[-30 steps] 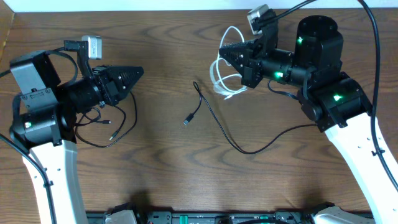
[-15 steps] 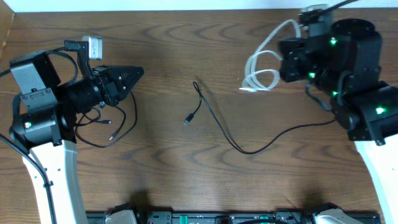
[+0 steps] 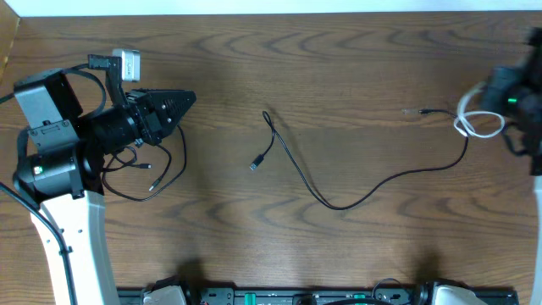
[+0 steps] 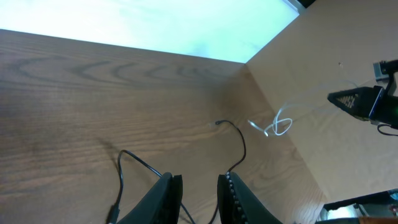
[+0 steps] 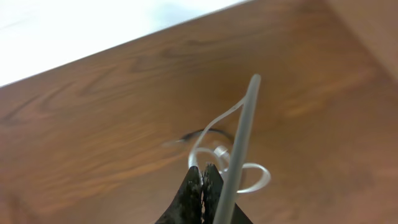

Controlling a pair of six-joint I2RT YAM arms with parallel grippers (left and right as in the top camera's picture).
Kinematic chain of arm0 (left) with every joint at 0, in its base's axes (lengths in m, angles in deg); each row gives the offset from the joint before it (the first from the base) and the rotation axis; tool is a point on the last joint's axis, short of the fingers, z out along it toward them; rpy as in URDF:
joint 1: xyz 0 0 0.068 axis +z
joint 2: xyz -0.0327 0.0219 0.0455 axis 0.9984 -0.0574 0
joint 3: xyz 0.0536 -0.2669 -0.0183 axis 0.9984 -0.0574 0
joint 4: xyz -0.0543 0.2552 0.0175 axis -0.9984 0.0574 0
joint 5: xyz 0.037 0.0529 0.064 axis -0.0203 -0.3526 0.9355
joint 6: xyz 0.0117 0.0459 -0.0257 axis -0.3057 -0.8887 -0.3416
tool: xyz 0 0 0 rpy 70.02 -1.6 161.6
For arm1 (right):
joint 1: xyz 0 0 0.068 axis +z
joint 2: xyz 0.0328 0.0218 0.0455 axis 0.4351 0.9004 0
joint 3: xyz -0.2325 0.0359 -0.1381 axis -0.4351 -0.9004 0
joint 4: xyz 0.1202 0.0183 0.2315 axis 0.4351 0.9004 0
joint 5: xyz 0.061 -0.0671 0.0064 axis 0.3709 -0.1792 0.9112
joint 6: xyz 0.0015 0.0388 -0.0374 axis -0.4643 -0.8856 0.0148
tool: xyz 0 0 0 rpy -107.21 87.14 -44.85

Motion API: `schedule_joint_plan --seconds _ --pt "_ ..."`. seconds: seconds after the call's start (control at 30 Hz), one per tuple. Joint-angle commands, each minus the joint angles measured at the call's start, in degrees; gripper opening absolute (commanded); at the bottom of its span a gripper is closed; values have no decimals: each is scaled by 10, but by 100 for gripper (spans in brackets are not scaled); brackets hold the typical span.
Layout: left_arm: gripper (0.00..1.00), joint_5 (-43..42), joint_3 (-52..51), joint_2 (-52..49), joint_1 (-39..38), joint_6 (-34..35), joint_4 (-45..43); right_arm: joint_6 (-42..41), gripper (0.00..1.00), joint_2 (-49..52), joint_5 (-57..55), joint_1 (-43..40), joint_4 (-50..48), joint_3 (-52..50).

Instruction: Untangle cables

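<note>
A long black cable snakes across the table's middle, its plug near the centre and its other end at the right. The white cable hangs in small loops at the right edge from my right gripper, which is shut on it. In the right wrist view the white cable runs beside the shut fingertips. A second black cable lies bunched under my left arm. My left gripper hovers with its jaws slightly apart, gripping nothing I can see.
The table's far edge meets a white wall. The right arm is mostly past the frame's right edge. The left arm's base stands at the left.
My right gripper has swung from the table's upper middle out to the right edge, taking the white cable with it. The left arm and both black cables have stayed put.
</note>
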Motion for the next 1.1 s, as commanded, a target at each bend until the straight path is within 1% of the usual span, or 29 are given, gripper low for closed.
schedule_joint_plan --seconds 0.0,0.13,0.27,0.37,0.5,0.63,0.8,0.87,1.07 --pt "25 -5 0 2 1 -14 2 2 1 -4 -11 -69 7 22" --pt "25 -5 0 2 1 -14 2 -11 1 -4 -20 -166 13 39" --pt "25 -5 0 2 1 -18 2 -13 1 -4 -24 -233 18 45" --pt "25 -5 0 2 1 -23 6 -42 1 2 -24 -277 8 45" --pt "25 -5 0 2 1 -38 6 -43 1 14 -46 -315 -17 45" --pt "25 -5 0 1 1 -39 6 -38 1 34 -88 -355 -36 45" --pt "25 -5 0 1 1 -40 6 -23 1 81 -88 -414 -37 45" --pt "25 -5 0 1 1 -51 6 -24 1 106 -88 -436 -37 45" --pt "25 -5 0 1 1 -57 6 -24 1 151 -111 -481 -41 45"
